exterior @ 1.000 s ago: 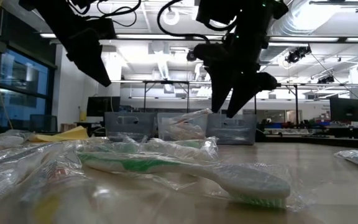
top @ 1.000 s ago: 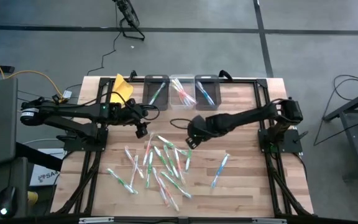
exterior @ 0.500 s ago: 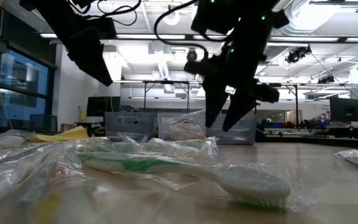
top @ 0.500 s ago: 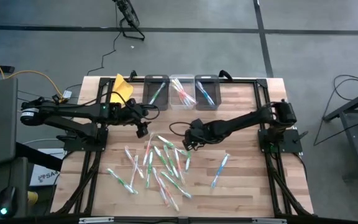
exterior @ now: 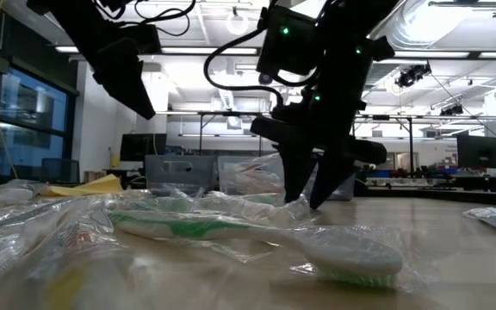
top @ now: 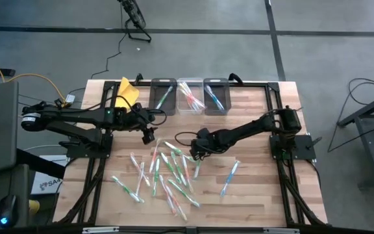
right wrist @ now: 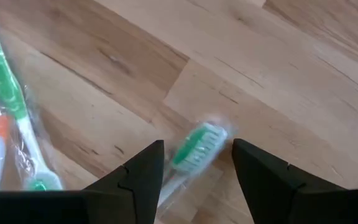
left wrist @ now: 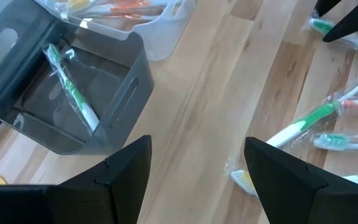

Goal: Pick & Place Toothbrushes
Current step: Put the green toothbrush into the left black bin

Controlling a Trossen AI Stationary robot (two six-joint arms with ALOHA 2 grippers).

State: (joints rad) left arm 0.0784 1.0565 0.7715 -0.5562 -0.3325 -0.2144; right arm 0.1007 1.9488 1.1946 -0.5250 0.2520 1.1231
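Over the pile's edge, your right claw [top: 197,149] has dropped to the surface [top: 258,188], fingers spread astride a green toothbrush [right wrist: 190,151], nothing gripped yet. Left claw [top: 149,134] waits open near the bins [top: 164,96].

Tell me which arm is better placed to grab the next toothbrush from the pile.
Right. Its open tool straddles a green toothbrush at the pile's edge; the left tool hovers near the bins.

The worktop [top: 252,175] is pale, matt wood with visible grain. The toothbrushes [top: 167,170] lie in glossy, crinkled clear plastic wrappers, and the grey bin [left wrist: 79,106] looks smooth translucent plastic.
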